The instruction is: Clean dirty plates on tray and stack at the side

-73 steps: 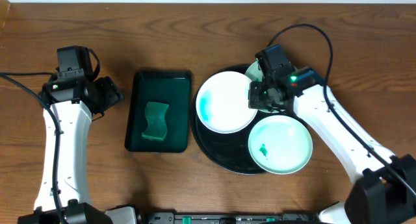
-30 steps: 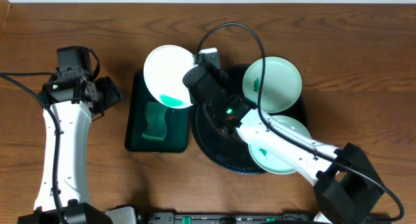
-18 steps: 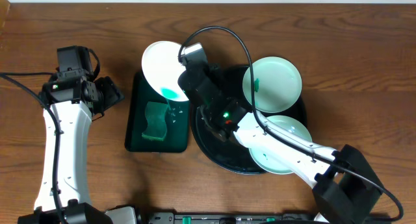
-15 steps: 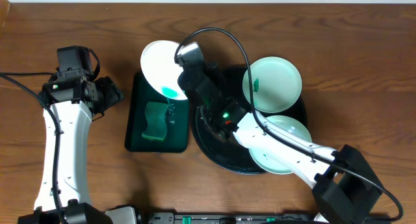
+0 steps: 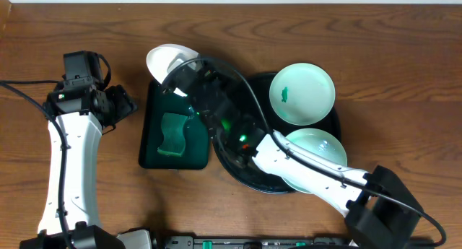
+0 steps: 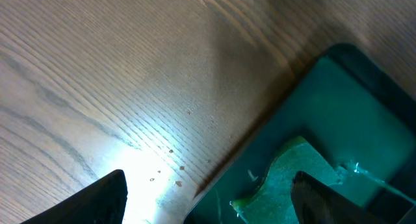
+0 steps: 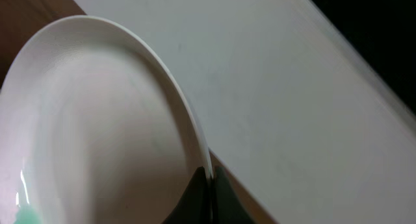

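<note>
My right gripper (image 5: pixel 181 79) is shut on the rim of one white plate (image 5: pixel 166 58), holding it steeply tilted, almost on edge, over the far end of the green tray. In the right wrist view the black fingertips (image 7: pixel 199 193) pinch the plate (image 7: pixel 97 120) at its rim, and a green smear shows at its low edge. Two more plates lie on the round black tray (image 5: pixel 232 169): a far one (image 5: pixel 302 92) with a small green smear, and a near one (image 5: pixel 322 145) partly under my right arm. My left gripper (image 5: pixel 123 103) (image 6: pixel 211 208) hangs open over bare wood, left of the green tray.
A rectangular dark green tray (image 5: pixel 198 97) (image 6: pixel 344 100) sits between my arms, with a green sponge (image 5: pixel 173 133) (image 6: pixel 296 175) lying in it. My right arm stretches across the black tray toward the left. Small specks dot the wood beside the green tray's edge.
My right gripper has swung the plate farther left and tipped it much steeper over the green tray's far end. The left arm has not moved.
</note>
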Available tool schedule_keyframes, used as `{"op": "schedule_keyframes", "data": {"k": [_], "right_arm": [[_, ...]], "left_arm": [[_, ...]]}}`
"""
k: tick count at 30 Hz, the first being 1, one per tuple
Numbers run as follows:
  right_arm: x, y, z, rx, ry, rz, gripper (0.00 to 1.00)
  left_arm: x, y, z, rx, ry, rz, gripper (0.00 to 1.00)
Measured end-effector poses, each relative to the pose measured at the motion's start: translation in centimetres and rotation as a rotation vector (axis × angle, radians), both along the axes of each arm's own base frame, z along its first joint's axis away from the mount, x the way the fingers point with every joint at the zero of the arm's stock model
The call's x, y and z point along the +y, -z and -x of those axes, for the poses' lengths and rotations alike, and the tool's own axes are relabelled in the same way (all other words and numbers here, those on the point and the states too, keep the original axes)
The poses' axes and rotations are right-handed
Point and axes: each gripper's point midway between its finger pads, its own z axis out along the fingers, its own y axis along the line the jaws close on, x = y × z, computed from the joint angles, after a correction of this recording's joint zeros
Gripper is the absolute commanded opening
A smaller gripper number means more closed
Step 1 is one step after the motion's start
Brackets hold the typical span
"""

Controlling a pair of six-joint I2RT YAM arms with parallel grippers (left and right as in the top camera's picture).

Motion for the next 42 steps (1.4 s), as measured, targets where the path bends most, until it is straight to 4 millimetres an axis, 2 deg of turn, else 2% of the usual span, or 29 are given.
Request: {"op": "schedule_keyframes", "data": {"k": [3, 12, 42], "right_arm": [[0.45, -0.6, 0.41, -0.036, -0.011, 0.035, 0.01], [0.19, -0.7, 0.3, -0.061, -0.007, 0.101, 0.01], [0.13, -0.75, 0.27, -0.072, -0.009, 0.132, 0.01]], "left_arm": [[0.01, 0.0, 0.0, 0.0, 0.0, 0.0, 0.81], [0.0, 0.0, 0.0, 0.0, 0.0, 0.0, 0.81], [0.0, 0.0, 0.01, 0.0, 0.0, 0.0, 0.81]]}}
